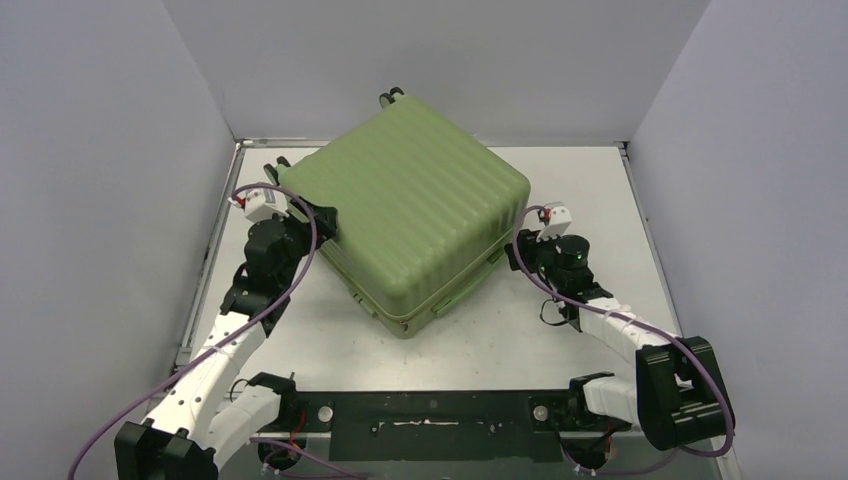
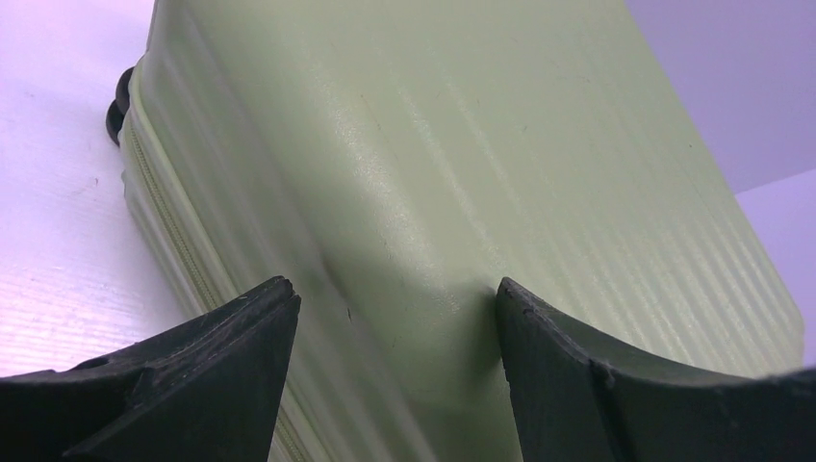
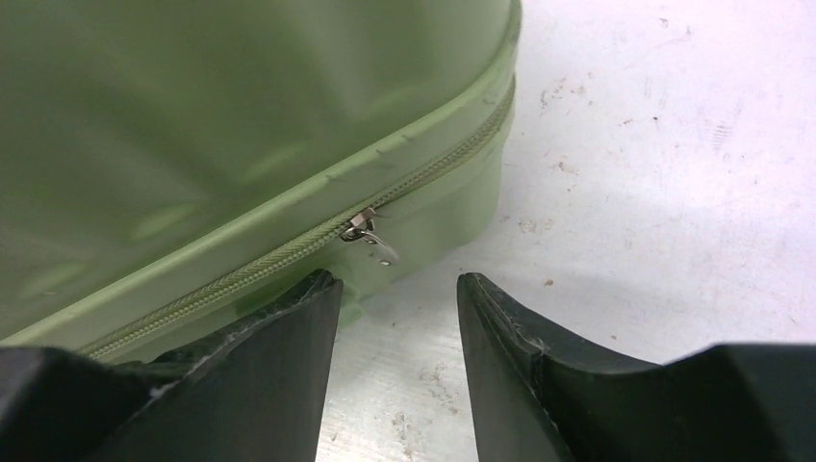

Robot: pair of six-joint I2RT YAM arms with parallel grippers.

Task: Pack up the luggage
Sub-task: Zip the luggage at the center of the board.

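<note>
The luggage [image 1: 415, 215] lies shut and flat on the surface [image 1: 590, 185], turned on the diagonal, with its wheels [image 1: 390, 97] along the far-left edge. The left fingers [image 2: 192, 375] are spread wide at its left corner and hold nothing. The right fingers [image 3: 260, 375] are parted and empty, low beside the zipper pull [image 3: 372, 238].

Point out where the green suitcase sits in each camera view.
Top external: the luggage is mid-frame, lying diagonally.
Left wrist: luggage fills the frame, one corner inside the open left gripper.
Right wrist: luggage is upper left, beside the open right gripper.
Shared landmark: the zipper seam, in both wrist views.
</note>
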